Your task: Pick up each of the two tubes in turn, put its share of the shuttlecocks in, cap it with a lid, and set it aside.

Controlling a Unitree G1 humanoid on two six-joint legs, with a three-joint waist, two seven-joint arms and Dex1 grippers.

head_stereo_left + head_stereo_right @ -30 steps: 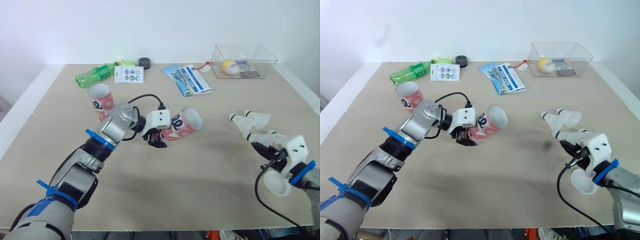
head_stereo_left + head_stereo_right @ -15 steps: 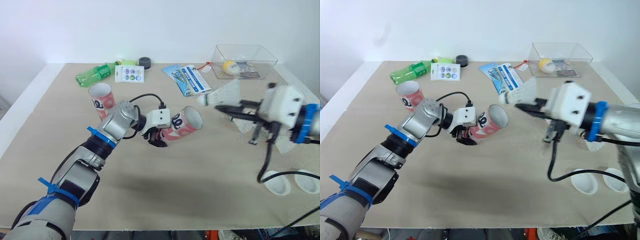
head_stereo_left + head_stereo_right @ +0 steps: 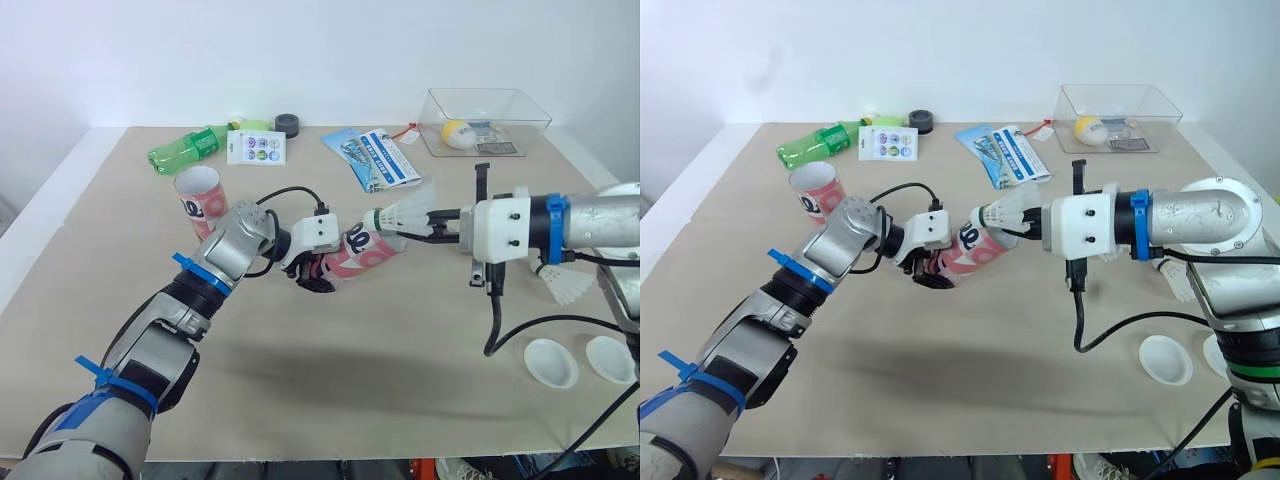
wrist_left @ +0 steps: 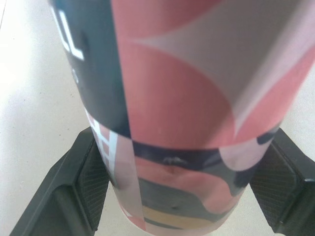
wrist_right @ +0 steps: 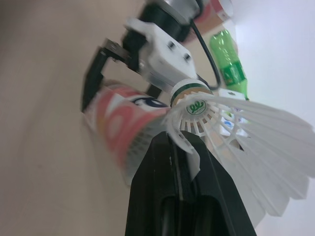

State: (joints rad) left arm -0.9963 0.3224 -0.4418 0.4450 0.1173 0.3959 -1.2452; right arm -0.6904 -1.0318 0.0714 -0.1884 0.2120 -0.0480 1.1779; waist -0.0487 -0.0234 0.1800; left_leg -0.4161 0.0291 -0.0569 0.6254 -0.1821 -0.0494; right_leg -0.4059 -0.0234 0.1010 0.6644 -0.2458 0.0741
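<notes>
Pink-and-navy cardboard tube [image 3: 199, 195] stands upright at the table's ten o'clock. Near centre, the left gripper [image 3: 318, 280] clamps a matching tube [image 3: 358, 252], tilted, mouth facing three o'clock. The right gripper [image 3: 437, 222] pinches a white feathered shuttlecock [image 3: 402, 214], cork at that mouth. Two round white lids [image 3: 551, 362] lie at four o'clock.

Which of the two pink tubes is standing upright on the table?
The tube near the green bottle, untouched. The other tube is held tilted sideways in the left gripper.
</notes>
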